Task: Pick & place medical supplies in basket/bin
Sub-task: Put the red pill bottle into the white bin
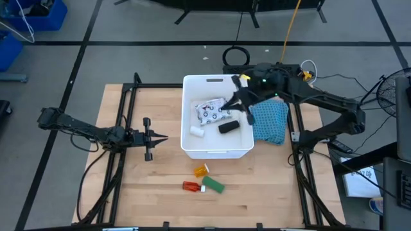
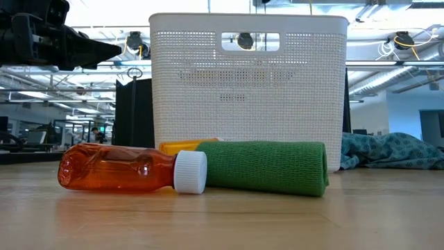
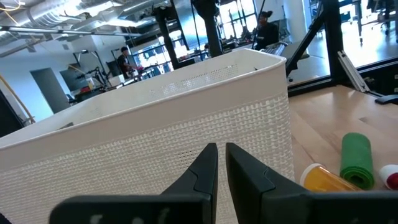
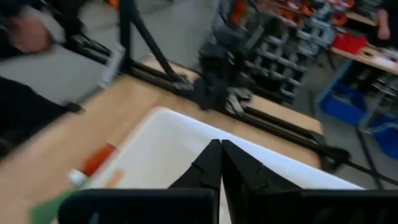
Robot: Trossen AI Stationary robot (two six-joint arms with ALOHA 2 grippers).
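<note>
While the right gripper hangs over the bin with its fingers pressed together and empty, three things lie on the counter near the bin: the vial, the tube and the green bar. They lie close together, so a grab could knock one and make it roll. The left gripper waits beside the bin, fingers together.
</note>
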